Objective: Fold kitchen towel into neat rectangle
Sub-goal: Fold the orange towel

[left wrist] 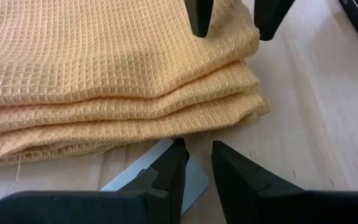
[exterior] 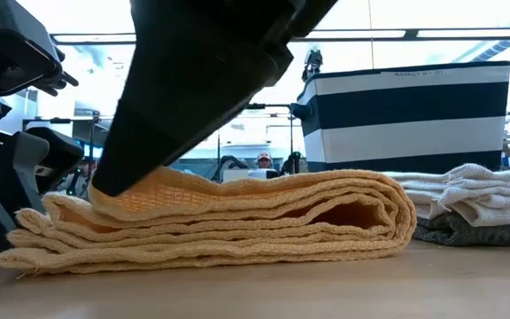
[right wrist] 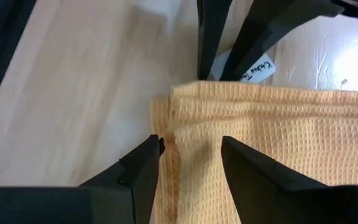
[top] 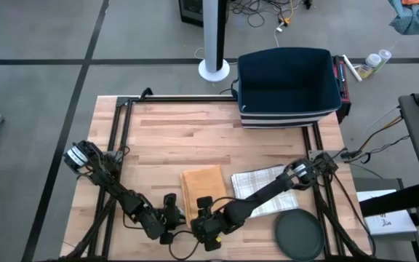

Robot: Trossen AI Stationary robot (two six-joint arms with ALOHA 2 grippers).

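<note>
Although the yellow waffle towel (top: 203, 186) already lies as a compact rectangle near the front edge of the table (top: 173, 131), roughly at its middle, the work appears to be at the finishing step: squaring and flattening the last fold. From table height several layers show, stacked fairly evenly, with a rounded fold on one side and loose edges on the other, the lowest of them slightly splayed.

Right gripper (right wrist: 191, 142): fingers parted, astride one corner of the towel with the tips down on the top layer. It clasps nothing; judged to be closing to pinch that corner.

Left gripper (left wrist: 198, 144): just off the towel's stepped edge, low over the table, fingers a narrow gap apart and empty. A white label (left wrist: 138, 177) lies on the wood under them, partly tucked beneath the towel.

Next move, as judged: close the right fingers on the towel's corner, then nudge the splayed lower edges flush. Risk: a snagged weave would undo the fold.

Count:
- yellow towel: one
- grippers: two
- white label: one
- checked cloth (top: 257, 182) just beside the towel, under the right arm: one
- dark round disc (top: 299, 234) at the front right: one
- navy striped basket (top: 289, 80) at the far edge: one
</note>
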